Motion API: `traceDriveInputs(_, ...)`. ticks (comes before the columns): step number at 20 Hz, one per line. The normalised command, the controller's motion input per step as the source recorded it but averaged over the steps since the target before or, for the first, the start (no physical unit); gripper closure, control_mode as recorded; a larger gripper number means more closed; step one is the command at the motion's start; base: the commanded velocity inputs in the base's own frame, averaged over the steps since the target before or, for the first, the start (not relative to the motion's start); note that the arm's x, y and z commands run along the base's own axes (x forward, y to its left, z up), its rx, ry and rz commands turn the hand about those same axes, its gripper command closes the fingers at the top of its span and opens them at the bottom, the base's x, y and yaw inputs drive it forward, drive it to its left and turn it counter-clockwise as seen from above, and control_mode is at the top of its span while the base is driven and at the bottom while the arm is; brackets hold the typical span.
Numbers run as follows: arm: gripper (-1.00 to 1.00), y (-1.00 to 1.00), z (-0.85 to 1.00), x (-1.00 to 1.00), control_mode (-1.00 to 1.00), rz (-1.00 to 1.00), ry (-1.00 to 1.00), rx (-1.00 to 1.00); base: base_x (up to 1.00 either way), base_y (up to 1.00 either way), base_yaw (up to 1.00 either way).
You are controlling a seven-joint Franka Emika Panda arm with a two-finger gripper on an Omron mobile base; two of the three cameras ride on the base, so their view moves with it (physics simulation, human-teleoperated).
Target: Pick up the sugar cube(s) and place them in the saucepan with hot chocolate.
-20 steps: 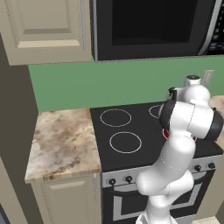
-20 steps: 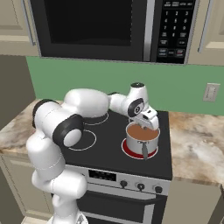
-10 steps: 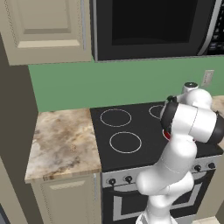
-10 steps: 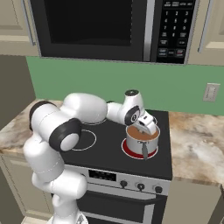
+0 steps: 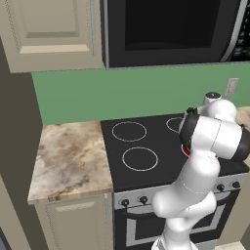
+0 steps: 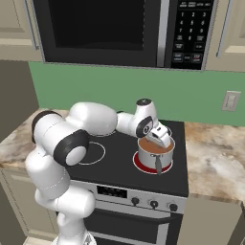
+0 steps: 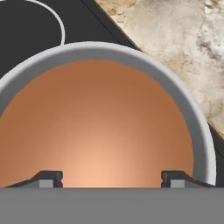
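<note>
Gripper (image 7: 111,177): jaws wide apart, empty, poised directly over the saucepan.
Saucepan (image 6: 155,152): on the near right stove ring, brown liquid inside, dark handle pointing near.
Stove (image 6: 115,160): black glass top, white rings.
Counter (image 5: 71,158): marbled stone flanking the stove.
Room: green wall (image 5: 122,93), microwave (image 6: 119,31) above.

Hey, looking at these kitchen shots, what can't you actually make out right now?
- Sugar cubes: none can be made out in the hot chocolate or on the stone counter in the hand view; too small or sunk, cannot tell.
- Saucepan in the left base view: the white arm covers nearly all of it.
- End effector in the hand view: the bottom edge cuts off all but the fingertips.
</note>
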Motion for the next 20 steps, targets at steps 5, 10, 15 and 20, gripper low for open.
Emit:
traceDriveInputs(5, -1.0, 0.09, 0.25, -0.07, -1.0, 0.0, 0.02, 0.0, 0.0, 0.0, 0.0)
traceDriveInputs(10, -1.0, 0.18, 0.63, -0.28, -1.0, 0.09, -0.02, 0.04, 0.0, 0.0, 0.0)
traceDriveInputs(15, -1.0, 0.57, 0.13, -0.17, -1.0, 0.2, -0.04, 0.0, 0.0, 0.0, 0.0)
traceDriveInputs(20, -1.0, 0.69, 0.03, -0.17, -1.0, 0.18, -0.11, -0.02, 0.0, 0.0, 0.0)
